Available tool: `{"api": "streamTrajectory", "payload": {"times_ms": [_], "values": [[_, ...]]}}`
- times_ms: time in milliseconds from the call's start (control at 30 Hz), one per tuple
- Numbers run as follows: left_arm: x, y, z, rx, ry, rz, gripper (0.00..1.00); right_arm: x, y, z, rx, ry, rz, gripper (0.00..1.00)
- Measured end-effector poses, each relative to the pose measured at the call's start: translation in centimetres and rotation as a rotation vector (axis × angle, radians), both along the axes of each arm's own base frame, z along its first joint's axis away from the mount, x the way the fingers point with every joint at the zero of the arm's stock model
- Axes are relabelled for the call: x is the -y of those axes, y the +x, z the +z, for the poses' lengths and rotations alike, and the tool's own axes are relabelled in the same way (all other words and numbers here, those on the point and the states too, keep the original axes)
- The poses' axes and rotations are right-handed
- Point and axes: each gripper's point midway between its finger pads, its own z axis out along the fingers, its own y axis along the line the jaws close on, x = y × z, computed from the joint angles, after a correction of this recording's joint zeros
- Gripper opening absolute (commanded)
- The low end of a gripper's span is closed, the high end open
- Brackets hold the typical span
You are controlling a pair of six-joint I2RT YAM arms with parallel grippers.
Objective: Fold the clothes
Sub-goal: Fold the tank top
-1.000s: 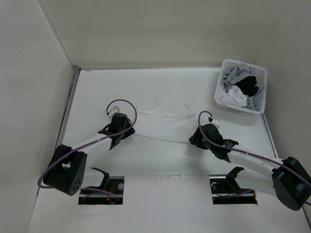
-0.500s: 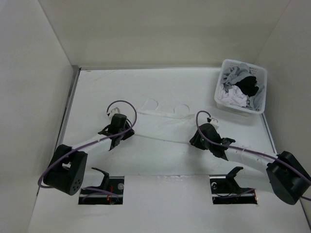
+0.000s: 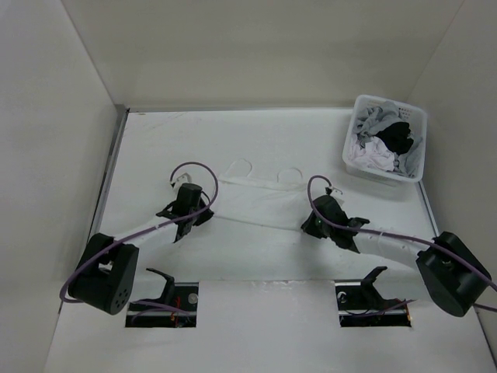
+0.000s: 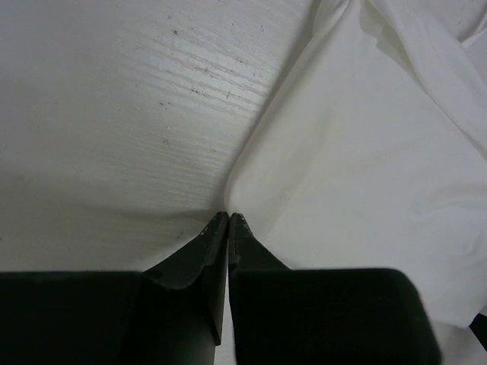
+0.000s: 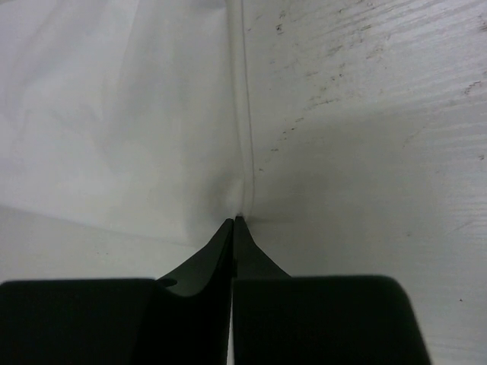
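Both sets of fingers have closed in the past second. The left gripper [image 4: 228,218] pinches the left edge of the white top [image 3: 256,203], and the right gripper [image 5: 233,222] pinches its puckered right hem. The garment lies flat on the table [image 3: 155,148] between them.

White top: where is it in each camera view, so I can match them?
Top external: white top lies spread at the middle of the table.
Left wrist: fills the right side, edge pinched by the left gripper.
Right wrist: fills the left side, edge pinched by the right gripper.
Shared landmark: the bare table bordering its edge.
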Motion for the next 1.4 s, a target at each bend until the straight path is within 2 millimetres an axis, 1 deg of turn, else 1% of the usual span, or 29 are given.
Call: {"api": "streamTrajectory", "payload": {"times_ms": [67,100,133,167,200,267,300,333,433,467,533,567,633,667,700,733,767,833,933,967,1067,1133,1167,1233,1267,1333,1400], "values": [[-0.1,-0.1,0.4,0.009,-0.004,0.0,0.0,-0.2,-0.1,0.2,0.003,0.013,0.004,0.0],[-0.1,-0.2,0.9,0.02,-0.008,0.0,0.0,-0.2,0.0,0.6,0.011,0.022,0.003,0.0],[-0.1,-0.4,1.6,0.035,-0.015,0.0,0.0,-0.3,0.0,1.3,0.03,0.038,0.004,0.0],[-0.2,-0.5,2.7,0.061,-0.024,0.0,0.0,-0.4,0.1,2.4,0.059,0.061,0.006,0.0],[-0.2,-0.5,3.8,0.09,-0.034,0.001,0.0,-0.6,0.2,3.9,0.101,0.091,0.009,0.0],[-0.5,-0.8,6.8,0.159,-0.055,0.008,0.0,-0.7,0.3,7.1,0.183,0.147,0.016,0.0],[-0.7,-0.8,8.5,0.195,-0.065,0.012,0.0,-0.6,0.2,9.2,0.229,0.173,0.024,0.0],[-0.8,-0.8,10.4,0.237,-0.074,0.016,0.0,-0.5,0.1,11.0,0.268,0.19,0.028,0.0],[-1.4,-1.0,16.9,0.37,-0.104,0.03,0.0,-0.2,-0.1,17.6,0.392,0.241,0.045,0.0],[-1.6,-1.1,18.8,0.408,-0.114,0.034,0.0,-0.2,-0.4,19.8,0.431,0.259,0.056,0.0],[-1.9,-1.6,22.7,0.481,-0.135,0.039,0.0,-0.3,-1.1,23.6,0.491,0.291,0.083,0.0],[-2.0,-1.8,24.2,0.508,-0.143,0.041,0.0,-0.4,-1.5,25.3,0.517,0.306,0.098,0.0],[-2.3,-2.2,27.1,0.563,-0.155,0.042,0.0,-0.6,-2.2,27.8,0.559,0.329,0.124,0.0],[-2.5,-2.3,28.4,0.589,-0.16,0.043,0.0,-0.7,-2.3,28.7,0.571,0.334,0.133,0.0],[-2.5,-2.2,29.2,0.605,-0.162,0.045,0.0,-0.8,-2.3,29.3,0.58,0.334,0.139,0.0],[-2.6,-2.0,29.8,0.617,-0.161,0.049,0.0,-1.0,-2.2,29.6,0.584,0.329,0.146,0.0],[-2.8,-1.6,29.9,0.62,-0.156,0.055,0.0,-1.4,-1.9,29.5,0.579,0.32,0.153,0.0],[-2.8,-0.5,29.1,0.596,-0.138,0.067,0.0,-2.2,-1.0,28.5,0.551,0.289,0.165,0.0],[-2.7,1.8,26.6,0.524,-0.112,0.076,0.0,-3.0,1.4,25.8,0.486,0.233,0.167,0.0],[-2.7,2.7,25.4,0.494,-0.102,0.081,0.0,-3.2,2.4,24.8,0.46,0.216,0.163,0.0],[-3.0,4.7,22.2,0.409,-0.078,0.102,0.0,-3.0,5.5,22.1,0.401,0.183,0.133,0.0],[-3.1,5.8,21.1,0.383,-0.077,0.117,0.0,-2.5,7.4,20.7,0.366,0.168,0.107,0.0],[-3.1,6.3,20.8,0.374,-0.079,0.122,0.0,-2.3,8.2,20.4,0.356,0.165,0.099,0.0],[-2.9,6.9,21.2,0.381,-0.086,0.124,0.0,-2.0,9.5,20.7,0.361,0.166,0.082,0.0],[-2.7,7.1,21.9,0.399,-0.093,0.12,0.0,-1.9,9.9,21.5,0.378,0.173,0.079,0.0],[-2.4,7.4,24.0,0.458,-0.114,0.115,0.0,-2.0,10.3,23.7,0.431,0.194,0.082,0.0],[-2.1,7.1,26.3,0.521,-0.138,0.107,0.0,-1.9,10.1,26.3,0.499,0.219,0.093,0.0]]}}
